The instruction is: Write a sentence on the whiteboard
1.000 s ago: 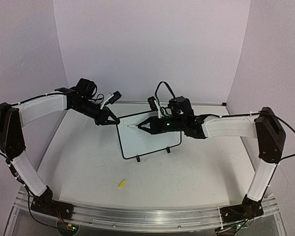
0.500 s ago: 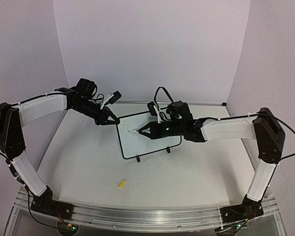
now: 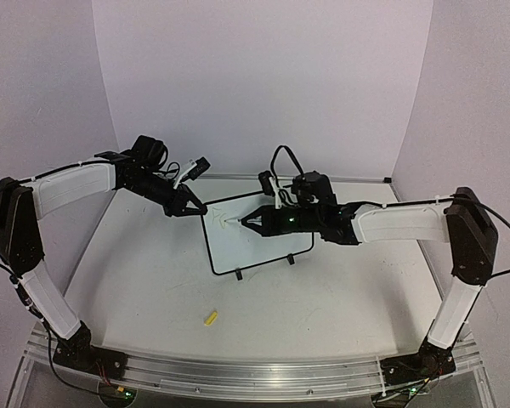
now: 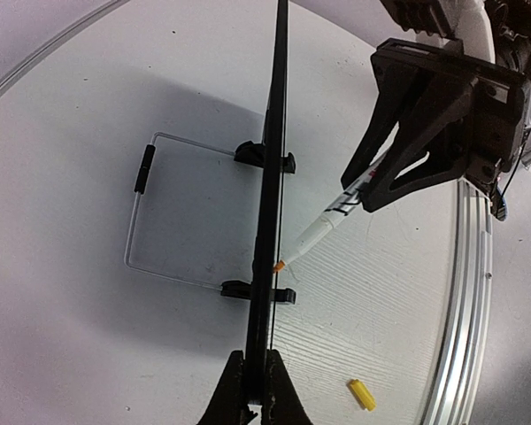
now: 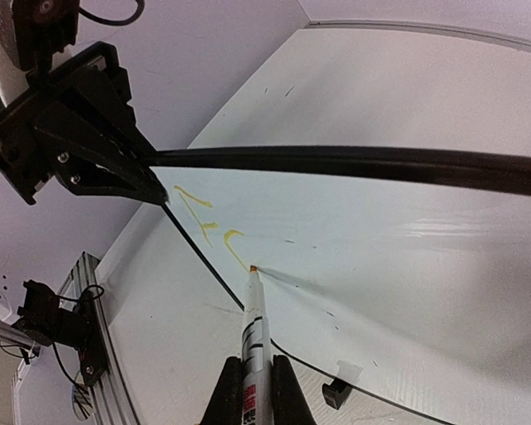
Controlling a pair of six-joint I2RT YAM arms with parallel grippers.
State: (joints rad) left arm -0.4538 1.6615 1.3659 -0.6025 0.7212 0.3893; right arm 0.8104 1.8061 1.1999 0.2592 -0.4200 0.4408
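Observation:
The whiteboard (image 3: 263,238) stands upright on two black clip feet at mid table. My left gripper (image 3: 191,210) is shut on its top left corner; in the left wrist view the board (image 4: 274,159) shows edge-on between the shut jaws (image 4: 255,398). My right gripper (image 3: 255,221) is shut on a white marker (image 5: 253,323), whose orange tip touches the board face (image 5: 389,239). Of the sentence, only a few yellow strokes (image 5: 199,217) show, near the held corner. The marker (image 4: 323,228) also shows in the left wrist view.
A yellow marker cap (image 3: 210,319) lies on the table in front of the board and also shows in the left wrist view (image 4: 362,395). Purple walls close in the back and sides. A metal rail (image 3: 238,374) runs along the near edge.
My right gripper dipped down and left with the marker, then came back up a little; the tip has shifted slightly on the board. The left arm and board have not moved.

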